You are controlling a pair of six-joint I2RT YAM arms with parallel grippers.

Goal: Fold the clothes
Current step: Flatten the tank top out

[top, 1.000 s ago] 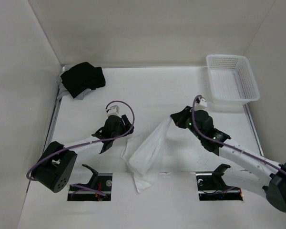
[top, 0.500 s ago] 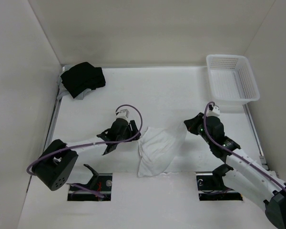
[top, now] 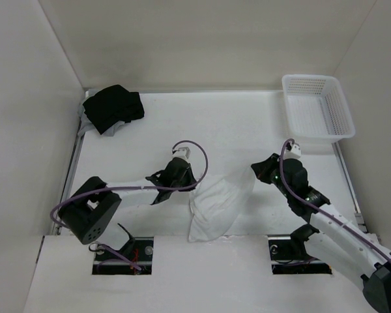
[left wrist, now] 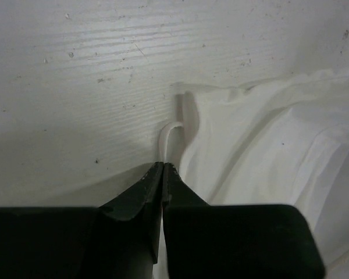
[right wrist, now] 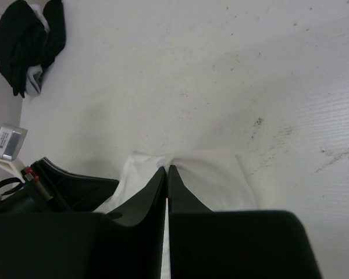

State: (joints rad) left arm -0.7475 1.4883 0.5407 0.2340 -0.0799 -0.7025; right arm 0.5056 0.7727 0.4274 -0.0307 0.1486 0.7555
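Observation:
The clothes [top: 218,205], a white wrinkly garment, lie bunched on the table between the two arms. My left gripper [top: 194,189] is at their left edge. In the left wrist view its jaws [left wrist: 163,165] are shut, and a thin fold of the white fabric [left wrist: 170,133] rises from the tips, with the rest of the clothes [left wrist: 267,151] to the right. My right gripper [top: 253,173] is at the garment's upper right corner. Its jaws [right wrist: 167,168] are shut on a puckered bit of the clothes [right wrist: 212,174].
A black cloth bundle [top: 113,107] lies at the back left, also in the right wrist view [right wrist: 29,40]. A white basket [top: 316,107] stands at the back right. The left arm's wrist [right wrist: 64,189] shows close beside the garment.
The right gripper lowered the lifted garment onto the table into a bunched heap. The left gripper moved right to its left edge and shut on it.

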